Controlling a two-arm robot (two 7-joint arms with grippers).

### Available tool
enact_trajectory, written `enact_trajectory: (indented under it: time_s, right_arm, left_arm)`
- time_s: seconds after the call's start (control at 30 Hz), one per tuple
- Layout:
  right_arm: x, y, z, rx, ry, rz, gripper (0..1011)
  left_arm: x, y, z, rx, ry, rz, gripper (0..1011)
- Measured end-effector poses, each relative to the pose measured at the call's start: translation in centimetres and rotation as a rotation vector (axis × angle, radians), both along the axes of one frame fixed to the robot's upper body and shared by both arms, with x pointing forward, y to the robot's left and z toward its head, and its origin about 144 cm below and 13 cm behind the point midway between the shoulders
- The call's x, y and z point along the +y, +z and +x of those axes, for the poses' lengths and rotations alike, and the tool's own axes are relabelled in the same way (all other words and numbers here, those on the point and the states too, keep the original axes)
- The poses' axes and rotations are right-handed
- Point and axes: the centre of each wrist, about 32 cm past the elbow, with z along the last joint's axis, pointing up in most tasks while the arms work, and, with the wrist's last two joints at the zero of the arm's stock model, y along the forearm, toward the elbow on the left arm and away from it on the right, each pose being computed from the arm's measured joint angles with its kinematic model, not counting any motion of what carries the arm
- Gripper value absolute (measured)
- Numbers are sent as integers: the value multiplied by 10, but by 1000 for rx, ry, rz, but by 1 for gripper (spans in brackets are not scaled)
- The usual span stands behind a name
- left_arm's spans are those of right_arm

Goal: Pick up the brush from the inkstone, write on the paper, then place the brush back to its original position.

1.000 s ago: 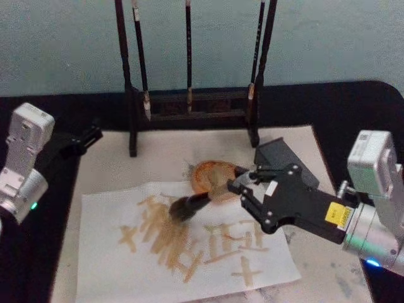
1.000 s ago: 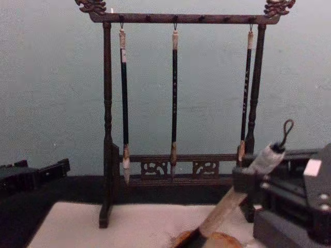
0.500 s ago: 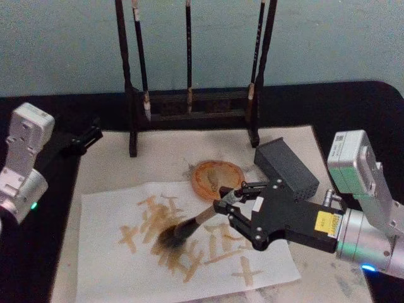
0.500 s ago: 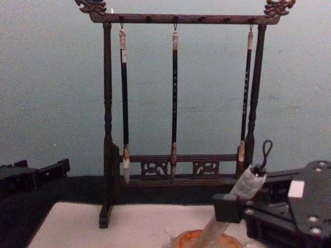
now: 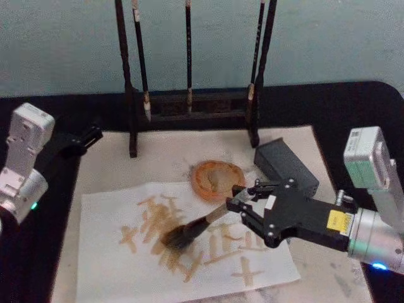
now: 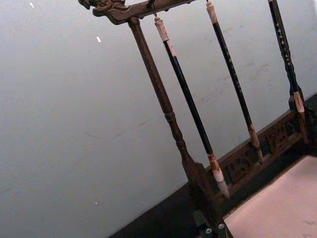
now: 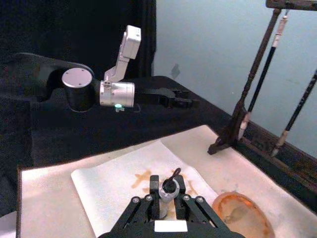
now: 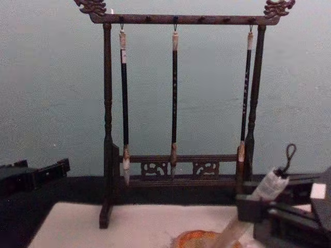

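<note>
right gripper [image 5: 233, 203]: reaches in from the right over the paper's right half, fingers clamped on the brush's pale handle near its loop end.
black cloth [image 5: 353, 113]: covers the table out to its rounded far-right corner; bare dark strips lie on both sides of the mat.
mat [image 5: 158, 161]: beige, stained, under everything; its far edge meets the rack's feet.
paper [image 5: 120, 271]: lies slightly skewed on the mat, far edge just under the dish, left edge near the mat's left edge. brown strokes crowd its middle; the near-left part is unmarked.
rack [image 8: 107, 129]: dark wood, upright along the mat's far edge, three slim brushes [image 8: 174, 98] hanging from it, well apart from the gripper.
left gripper [image 5: 85, 137]: parked off the mat's far-left corner, over the cloth, apart from the paper.
box [image 5: 284, 165]: black, on the mat just beyond the right gripper, near the rack's right foot.
dish [image 5: 214, 177]: orange-brown, round, on the paper's far edge, toward the rack.
brush [image 5: 205, 221]: tilted, dark loop end up toward the right, bushy tip down-left and touching the paper among the strokes.
</note>
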Motion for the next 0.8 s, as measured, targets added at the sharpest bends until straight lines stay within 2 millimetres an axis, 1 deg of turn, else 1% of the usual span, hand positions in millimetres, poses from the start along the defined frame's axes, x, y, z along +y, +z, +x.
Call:
enact_trajectory:
  time_s: [0.37,0.8]
  right_arm:
    - [-15,-3,-2,5,-31,9,169]
    - [-35,-3,-9,0,-70,10,169]
  left_arm:
    - [0,0,0,0,0,0,1002]
    - [0,0,0,0,0,0,1002]
